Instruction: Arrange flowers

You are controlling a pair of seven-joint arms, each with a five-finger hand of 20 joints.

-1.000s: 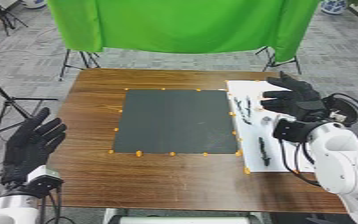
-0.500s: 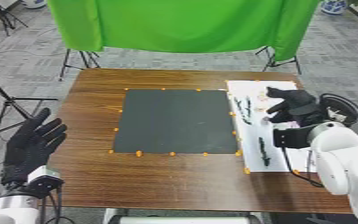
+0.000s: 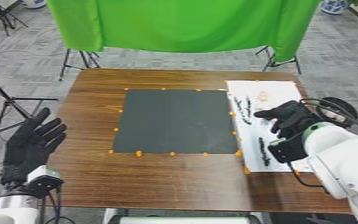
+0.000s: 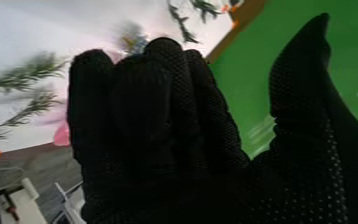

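The right hand's [image 3: 286, 120] fingers [image 4: 142, 100] are curling in as it closes. It is over a white sheet [image 3: 286, 86] bearing green sprigs [image 3: 264, 151] and a pink flower [image 4: 62, 134], on the right of the brown table [image 3: 180, 185]. A dark mat [image 3: 174, 122] lies left of the sheet. The left hand [image 3: 26, 150], fingers straight, is by the table's left edge.

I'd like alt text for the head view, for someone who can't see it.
A robot's right hand, black-gloved and half closed, hovers over a white sheet with green sprigs at the right of a wooden table. A dark mat lies in the middle; the open left hand is at far left.
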